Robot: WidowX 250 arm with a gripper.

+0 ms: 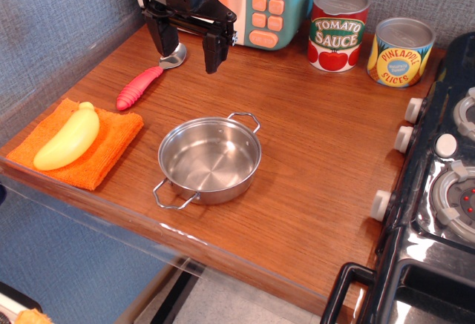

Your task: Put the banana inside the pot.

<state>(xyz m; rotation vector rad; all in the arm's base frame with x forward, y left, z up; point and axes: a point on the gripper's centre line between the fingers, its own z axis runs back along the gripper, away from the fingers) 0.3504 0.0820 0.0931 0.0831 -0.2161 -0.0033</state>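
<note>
Observation.image shows the banana (68,140) lying on an orange cloth (111,140), left of the pot (210,161). Behind them, the gripper (187,46) hangs with jaws spread, holding nothing.

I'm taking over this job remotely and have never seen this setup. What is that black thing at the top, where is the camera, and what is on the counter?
There is one picture, taken from a fixed camera looking down at a wooden counter from the front and above. The black thing at the top is the robot arm's gripper: two dark fingers hanging down, spread apart and holding nothing. Below it lies a red-handled spoon. At the left, the yellow banana rests on an orange cloth. Near the middle stands the steel pot, empty, with two wire handles. At the back are a tomato sauce can, a pineapple slices can and a toy microwave. A toy stove borders the right edge. The banana is not yet in the pot.
</note>
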